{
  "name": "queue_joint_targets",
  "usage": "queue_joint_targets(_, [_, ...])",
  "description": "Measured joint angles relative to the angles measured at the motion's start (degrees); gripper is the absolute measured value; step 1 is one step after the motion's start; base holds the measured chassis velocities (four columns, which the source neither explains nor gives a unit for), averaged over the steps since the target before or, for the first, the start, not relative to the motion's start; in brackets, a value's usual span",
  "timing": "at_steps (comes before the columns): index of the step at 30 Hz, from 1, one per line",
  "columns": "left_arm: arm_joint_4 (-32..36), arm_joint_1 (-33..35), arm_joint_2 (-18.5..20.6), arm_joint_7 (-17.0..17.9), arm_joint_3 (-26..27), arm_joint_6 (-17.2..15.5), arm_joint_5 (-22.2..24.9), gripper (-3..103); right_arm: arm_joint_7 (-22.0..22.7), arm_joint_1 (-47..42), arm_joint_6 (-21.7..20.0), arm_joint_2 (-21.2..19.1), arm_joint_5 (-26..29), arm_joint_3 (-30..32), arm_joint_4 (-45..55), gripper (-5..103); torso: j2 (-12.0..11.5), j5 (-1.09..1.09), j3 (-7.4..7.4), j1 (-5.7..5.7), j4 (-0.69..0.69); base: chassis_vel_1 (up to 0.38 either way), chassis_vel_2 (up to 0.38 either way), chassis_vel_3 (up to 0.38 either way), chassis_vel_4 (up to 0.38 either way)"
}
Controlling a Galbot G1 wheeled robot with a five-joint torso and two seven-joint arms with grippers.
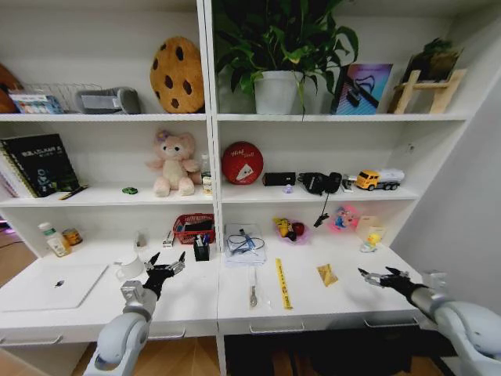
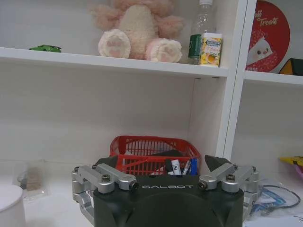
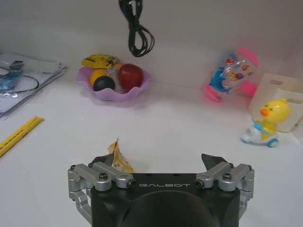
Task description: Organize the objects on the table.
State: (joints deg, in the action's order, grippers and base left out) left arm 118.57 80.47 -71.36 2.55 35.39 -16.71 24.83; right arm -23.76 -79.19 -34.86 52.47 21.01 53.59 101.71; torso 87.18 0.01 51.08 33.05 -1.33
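**Desk:** Over the white table [image 1: 188, 301], seen from the head camera, how were the arms posed?

**Photographer:** Both were raised low, the left pointed at the shelves and the right angled down at the table. The left gripper [image 1: 164, 265] hovered with its fingers spread beside a white cup [image 1: 130, 268]. The right gripper [image 1: 383, 276] hung above the table's right end, also spread. Neither held anything. One silver laptop [image 1: 53, 286] lay flat at the far left, and one pen cup [image 1: 202, 249] stood by one red basket [image 1: 193, 228].

**Desk:** And the left wrist camera?

**Photographer:** It faced that basket [image 2: 154, 153], jaws wide. One pink bear [image 2: 138, 29], one green toy [image 2: 45, 48] and one bottle [image 2: 202, 29] sat on the shelf above.

**Desk:** The right wrist?

**Photographer:** Jaws parted over one yellow packet [image 3: 118, 158]. One purple bowl [image 3: 113, 90] and one yellow ruler [image 3: 19, 135] lay beyond.
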Motion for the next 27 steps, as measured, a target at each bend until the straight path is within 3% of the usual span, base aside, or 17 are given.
queue_joint_targets(4, [0.0, 0.0, 0.0, 0.0, 0.0, 0.0, 0.0, 100, -0.2, 4.7, -1.2, -0.5, -0.3, -4.4, -2.7, 100, 0.0, -0.01, 0.00, 0.00, 0.01, 0.000, 0.000, 0.000, 0.000])
queue_joint_targets(10, [0.0, 0.0, 0.0, 0.0, 0.0, 0.0, 0.0, 100, 3.2, 10.8, -3.7, 0.3, 2.6, -9.3, -6.4, 100, 0.0, -0.02, 0.00, 0.00, 0.01, 0.000, 0.000, 0.000, 0.000])
queue_joint_targets(13, [0.0, 0.0, 0.0, 0.0, 0.0, 0.0, 0.0, 100, 5.8, 11.9, -4.6, 0.7, 5.4, -11.1, -7.2, 100, 0.0, -0.01, 0.00, 0.00, 0.00, 0.000, 0.000, 0.000, 0.000])
queue_joint_targets(23, [0.0, 0.0, 0.0, 0.0, 0.0, 0.0, 0.0, 100, 7.9, 14.9, -6.0, 1.8, 6.2, -15.2, -9.5, 99, 0.0, -0.01, 0.00, 0.00, 0.01, 0.000, 0.000, 0.000, 0.000])
queue_joint_targets(27, [0.0, 0.0, 0.0, 0.0, 0.0, 0.0, 0.0, 100, 8.2, 15.2, -7.0, 2.3, 6.2, -15.6, -9.7, 90, 0.0, -0.01, 0.00, -0.01, 0.01, 0.000, 0.000, 0.000, 0.000])
